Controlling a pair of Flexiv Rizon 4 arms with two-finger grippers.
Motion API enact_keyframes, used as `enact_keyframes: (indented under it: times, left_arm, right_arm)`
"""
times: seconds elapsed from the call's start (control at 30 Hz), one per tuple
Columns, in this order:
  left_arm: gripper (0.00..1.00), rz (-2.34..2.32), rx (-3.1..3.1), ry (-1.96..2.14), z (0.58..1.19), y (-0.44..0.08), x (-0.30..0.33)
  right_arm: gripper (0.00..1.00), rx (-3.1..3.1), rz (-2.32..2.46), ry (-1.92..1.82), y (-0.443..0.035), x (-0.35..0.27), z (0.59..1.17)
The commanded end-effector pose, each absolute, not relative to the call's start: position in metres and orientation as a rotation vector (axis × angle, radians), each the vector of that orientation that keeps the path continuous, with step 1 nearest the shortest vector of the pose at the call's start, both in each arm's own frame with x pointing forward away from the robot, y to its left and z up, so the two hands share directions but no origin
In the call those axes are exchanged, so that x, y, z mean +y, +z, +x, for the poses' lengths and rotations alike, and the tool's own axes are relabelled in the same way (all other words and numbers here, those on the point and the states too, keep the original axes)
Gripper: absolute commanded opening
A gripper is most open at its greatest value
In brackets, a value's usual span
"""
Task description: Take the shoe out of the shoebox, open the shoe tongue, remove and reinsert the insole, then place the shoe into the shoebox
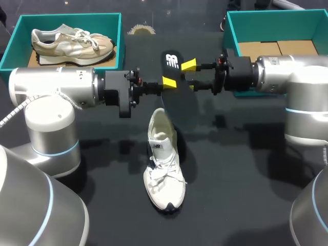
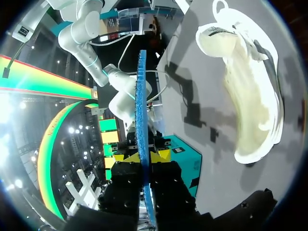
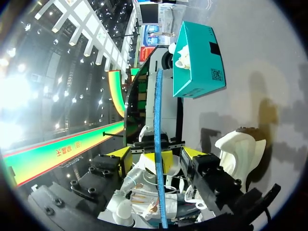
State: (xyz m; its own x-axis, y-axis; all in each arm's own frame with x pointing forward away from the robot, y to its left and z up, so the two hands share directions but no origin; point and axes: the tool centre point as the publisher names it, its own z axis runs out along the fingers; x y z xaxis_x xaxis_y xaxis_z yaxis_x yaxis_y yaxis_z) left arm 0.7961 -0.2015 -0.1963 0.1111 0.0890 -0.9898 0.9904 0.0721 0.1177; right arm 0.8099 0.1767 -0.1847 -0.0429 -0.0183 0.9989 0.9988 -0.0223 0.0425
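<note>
Nearest, in the lower middle of the head view: white sneaker flat on its sole on the dark table, toe toward the bottom edge, heel opening toward the arms, laces loose.

Just above it, at the frame's centre: insole held in the air clear of the table, black face with a white logo turned up toward the camera, blue underside edge-on in both wrist views.

Coming in from the left edge: left gripper, fingers clamped on the insole just below the logo, both yellow tips pressed against it from two sides in the left wrist view.

Coming in from the right edge: right gripper, fingers spread wide apart, the insole running between them without visible contact.

Farthest, in the upper left corner: teal shoebox holding a beige sneaker on its sole.

In the upper right corner: second teal shoebox, brown cardboard floor showing.
</note>
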Motion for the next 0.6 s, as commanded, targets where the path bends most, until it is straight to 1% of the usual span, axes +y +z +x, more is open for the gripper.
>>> enact_keyframes:
  times: [0.03,0.4,0.6]
  left_arm:
    - [0.0,1.256,1.248,-1.03,0.784,-0.192,-0.186]
    - [0.0,1.211,1.34,-1.106,0.761,-0.185,-0.163]
    - [0.0,1.135,1.427,-1.208,0.756,-0.187,-0.155]
  right_arm:
    - [1.0,-1.221,-1.183,-1.261,-0.185,0.163,0.8]
    - [1.0,-1.249,-1.186,-1.303,-0.187,0.144,0.788]
    - [1.0,-1.249,-1.186,-1.303,-0.187,0.144,0.788]
